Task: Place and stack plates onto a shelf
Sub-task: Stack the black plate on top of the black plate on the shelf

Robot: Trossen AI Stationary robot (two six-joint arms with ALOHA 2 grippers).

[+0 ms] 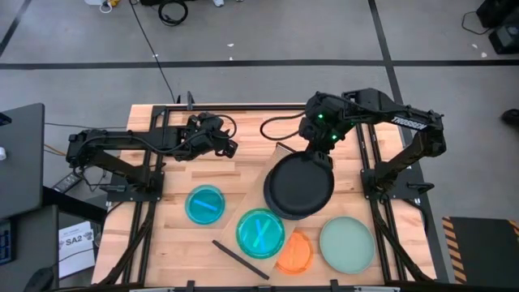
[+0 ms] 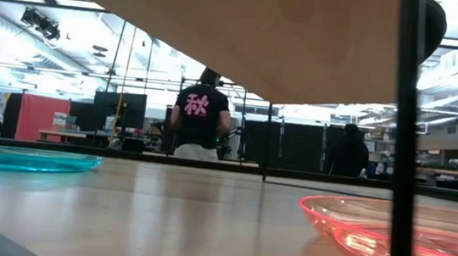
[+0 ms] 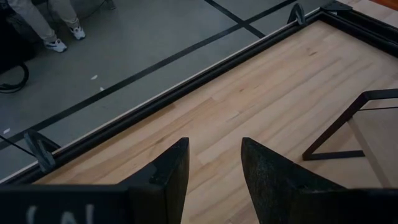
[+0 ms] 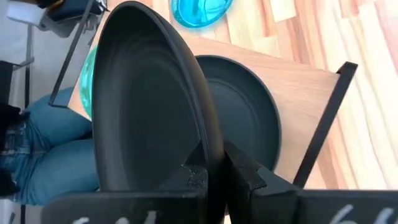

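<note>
My right gripper (image 1: pixel 319 150) (image 4: pixel 217 165) is shut on a large black plate (image 1: pixel 298 185) (image 4: pixel 149 106), which it holds tilted over the shelf (image 4: pixel 298 87). A second black plate (image 4: pixel 249 118) lies flat on the shelf beneath it. A teal plate (image 1: pixel 259 234) also lies on the board, near its dark end strip (image 1: pixel 240 259). From the low view the shelf's underside (image 2: pixel 248 28) and a dark leg (image 2: pixel 402 146) show. My left gripper (image 1: pixel 231 148) (image 3: pixel 214 168) hangs open over the far left of the table, with nothing between its fingers. My right gripper pinches the black plate's rim (image 4: pixel 208 155) at its far edge, one finger on each face. The fingers slant down from the table's far side. The plate is tilted and hangs below the fingers above the other black plate; whether the two plates touch, I cannot tell.
On the table top lie another teal plate (image 1: pixel 205 204) (image 2: pixel 21 157), an orange plate (image 1: pixel 296 253) (image 2: pixel 405 240) partly under the shelf, and a mint-green plate (image 1: pixel 347 243). A person in a black shirt (image 2: pixel 201 112) stands far back in the room.
</note>
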